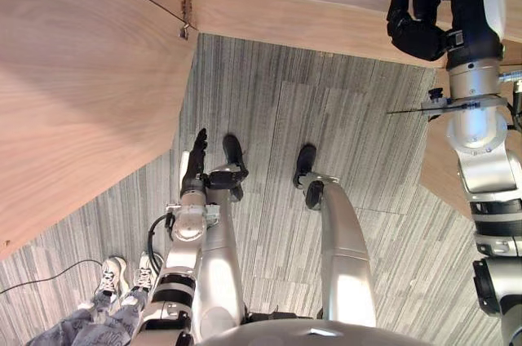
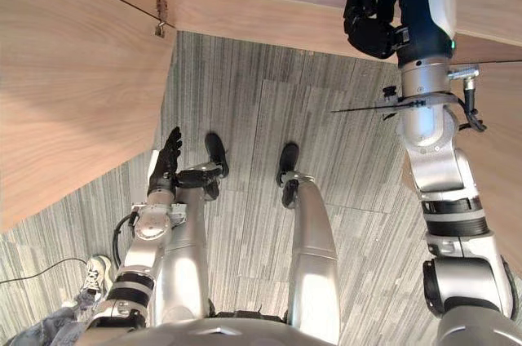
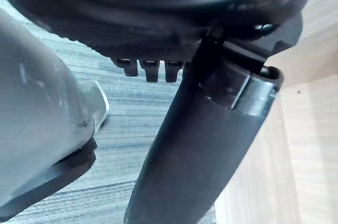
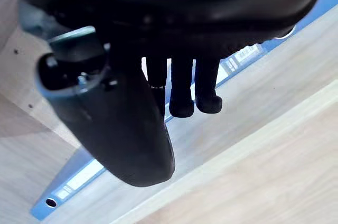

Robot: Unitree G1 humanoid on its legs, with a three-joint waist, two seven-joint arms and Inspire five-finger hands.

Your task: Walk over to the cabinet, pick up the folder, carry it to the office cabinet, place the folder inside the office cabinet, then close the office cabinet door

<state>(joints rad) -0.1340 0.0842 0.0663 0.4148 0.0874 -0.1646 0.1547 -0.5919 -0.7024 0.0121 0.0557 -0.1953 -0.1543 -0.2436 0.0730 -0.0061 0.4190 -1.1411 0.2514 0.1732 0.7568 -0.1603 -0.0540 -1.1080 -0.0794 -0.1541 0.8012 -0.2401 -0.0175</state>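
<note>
Blue folder [image 4: 68, 187] lies flat on the wooden shelf [image 4: 253, 129], set back from what I take to be the shelf's front edge. Right hand [image 1: 418, 19] is raised at the shelf, over the folder's edge. Its fingers [image 4: 182, 94] are bent and nearly closed to the thumb, clamped on nothing. Left hand [image 1: 196, 158] hangs low with fingers straight and holds nothing. The wooden door [image 1: 73, 101] stands open on its hinge [image 1: 186, 19].

Judgement: placing looks done, closing not begun. Draw the right hand straight back without snagging the folder. Then lay flat fingers on the door's outer face near its free edge and push steadily until flush. A person's shoes [image 1: 114, 272] are near the door's swing, so check clearance.
</note>
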